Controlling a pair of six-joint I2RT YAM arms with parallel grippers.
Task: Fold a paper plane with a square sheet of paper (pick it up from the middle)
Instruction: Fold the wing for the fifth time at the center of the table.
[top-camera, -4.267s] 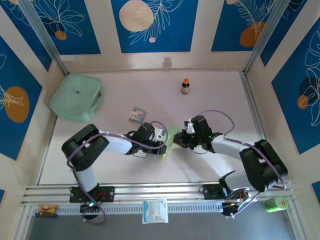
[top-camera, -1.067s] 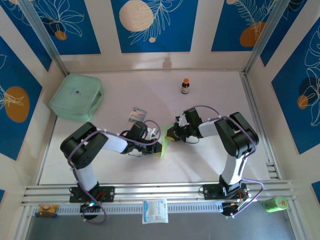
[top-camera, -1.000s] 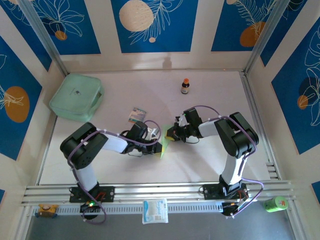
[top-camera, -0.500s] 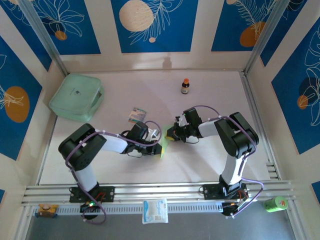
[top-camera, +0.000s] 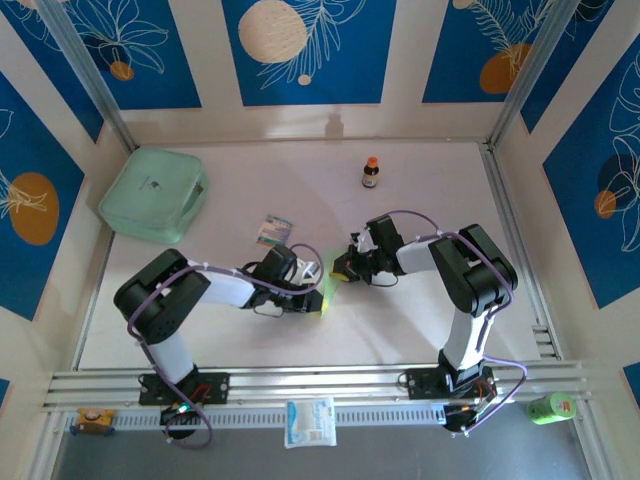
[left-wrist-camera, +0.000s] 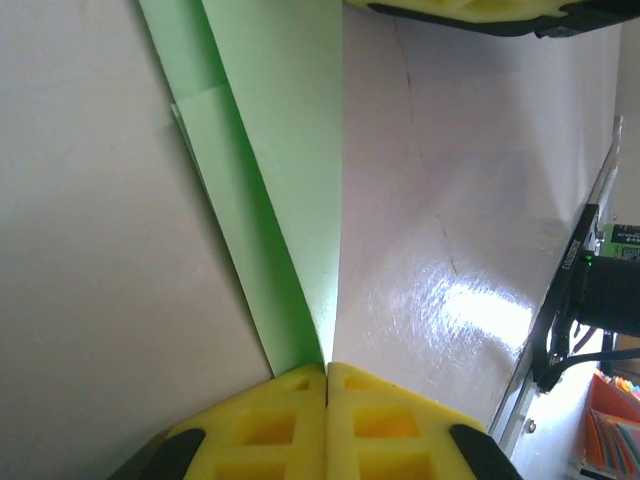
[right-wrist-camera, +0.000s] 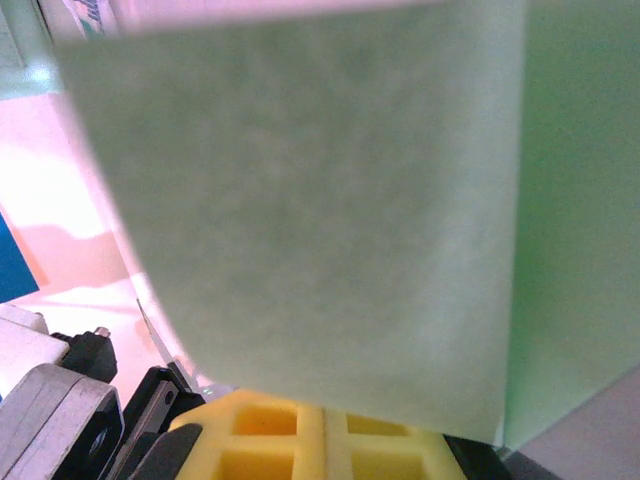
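Observation:
The square sheet of paper, pale lime green, is folded into a narrow strip and stretches between the two grippers at the table's middle. My left gripper holds its near end. In the left wrist view the yellow pads meet, and the paper tapers to a point pinched in their seam. My right gripper is at the far end. In the right wrist view a paper flap covers its fingertips, and the yellow pads below stand together.
A mint-green plastic box lies at the back left. A small striped packet sits just behind the left gripper, and a small bottle stands further back. A white packet and a green can lie off the table's front.
Since the oldest frame the right arm has folded up and its gripper has moved left. In the last second the left arm's elbow drifts slightly left; both grippers stay shut.

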